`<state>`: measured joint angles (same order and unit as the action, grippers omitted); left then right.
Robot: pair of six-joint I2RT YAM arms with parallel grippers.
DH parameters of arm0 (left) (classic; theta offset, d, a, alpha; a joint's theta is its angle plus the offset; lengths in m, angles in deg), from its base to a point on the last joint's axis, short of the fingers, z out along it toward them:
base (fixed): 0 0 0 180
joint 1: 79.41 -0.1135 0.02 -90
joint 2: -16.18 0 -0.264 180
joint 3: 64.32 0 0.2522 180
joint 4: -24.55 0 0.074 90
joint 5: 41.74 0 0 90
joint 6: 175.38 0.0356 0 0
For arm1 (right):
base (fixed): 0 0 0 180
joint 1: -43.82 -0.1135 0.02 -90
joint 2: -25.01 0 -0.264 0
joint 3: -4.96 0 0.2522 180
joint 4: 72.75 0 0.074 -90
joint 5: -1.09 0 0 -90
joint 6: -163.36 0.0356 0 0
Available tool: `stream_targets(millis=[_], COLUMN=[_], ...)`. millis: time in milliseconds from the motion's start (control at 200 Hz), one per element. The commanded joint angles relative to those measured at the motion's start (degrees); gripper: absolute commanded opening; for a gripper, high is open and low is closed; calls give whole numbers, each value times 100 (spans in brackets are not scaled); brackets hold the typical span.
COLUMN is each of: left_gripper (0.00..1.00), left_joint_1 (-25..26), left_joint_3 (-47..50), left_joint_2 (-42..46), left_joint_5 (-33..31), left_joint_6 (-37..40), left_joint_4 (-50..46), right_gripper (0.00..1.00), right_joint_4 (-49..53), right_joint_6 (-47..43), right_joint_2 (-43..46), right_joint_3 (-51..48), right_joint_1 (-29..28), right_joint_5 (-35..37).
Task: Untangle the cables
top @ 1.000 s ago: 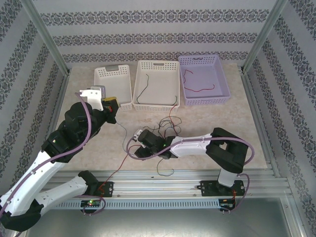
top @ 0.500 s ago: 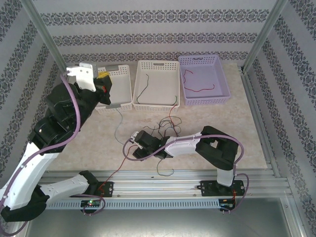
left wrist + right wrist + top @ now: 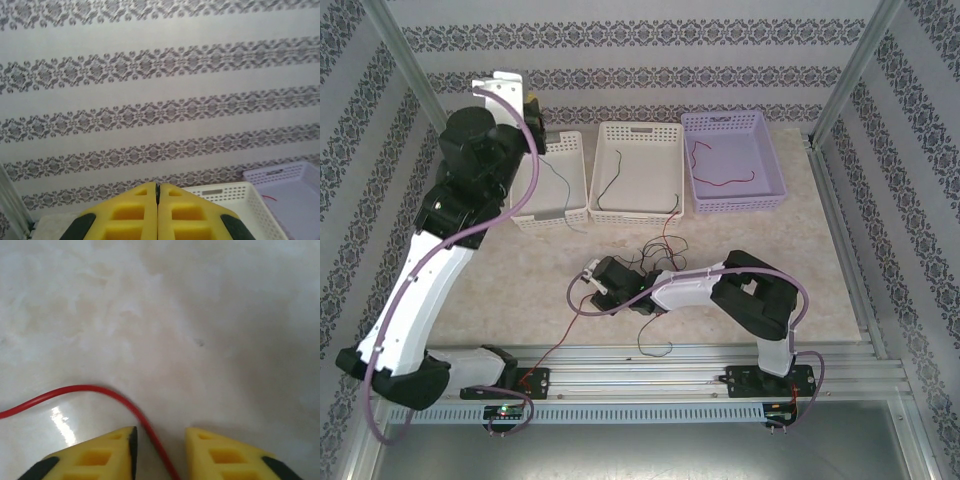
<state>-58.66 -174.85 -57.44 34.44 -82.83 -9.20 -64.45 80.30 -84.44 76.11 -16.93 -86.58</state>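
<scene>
Up goes the left gripper [image 3: 533,108]! A second ago it was already raised beside the left white basket [image 3: 576,150]; now it hangs high above that basket at the far-left corner of the worktop [image 3: 790,270]. Its wrist camera shows the yellow pads [image 3: 135,210] pressed flat together. From overhead we see a thin blue-grey cable [image 3: 560,182] dangling from it, the tail hanging past the basket's near edge. That strand has come clear of the pile, so we judge one more cable is as good as sorted.

Moving right, the right gripper [image 3: 597,280] has barely shifted, parked low at the left side of the tangle [image 3: 655,255], which lies mid-worktop toward the near edge. Its fingers [image 3: 100,452] are spread, and a red cable [image 3: 100,390] runs on the surface between them, not pinched.

Along the far edge, the middle white basket [image 3: 640,128] holds a dark strand [image 3: 608,186]. The purple basket [image 3: 760,125] at the far-right corner holds a red strand [image 3: 720,181]. The knot remains, so there's work left.
</scene>
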Motion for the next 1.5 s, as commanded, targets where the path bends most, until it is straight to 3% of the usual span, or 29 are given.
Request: stream_targets(millis=[0,180,380,615,994,1494], left_gripper=[0,0,0,0,0,0], left_joint_1=[-415,-1030,-1319,-1321,-1320,-1328], left_joint_3=[-108,105,295,551,86,-109], left_joint_2=[-313,-836,-1404,-1990,-3116,-4227], left_joint_5=[432,662,924,1089,1288,1314], left_joint_6=[-255,-526,-781,-918,-1125,-1173], left_joint_4=[546,891,1030,1238,1084,858], right_gripper=[21,5,0,0,0,0], right_joint_4=[134,217,375,483,768,1677], right_joint_6=[-71,3,286,469,511,331], right_joint_2=[-473,-264,289,856,2116,4335], right_joint_3=[-56,-47,-9,-47,-136,46], right_joint_1=[97,92,47,19,20,131], right_joint_5=[-80,-270,-534,-446,-210,443])
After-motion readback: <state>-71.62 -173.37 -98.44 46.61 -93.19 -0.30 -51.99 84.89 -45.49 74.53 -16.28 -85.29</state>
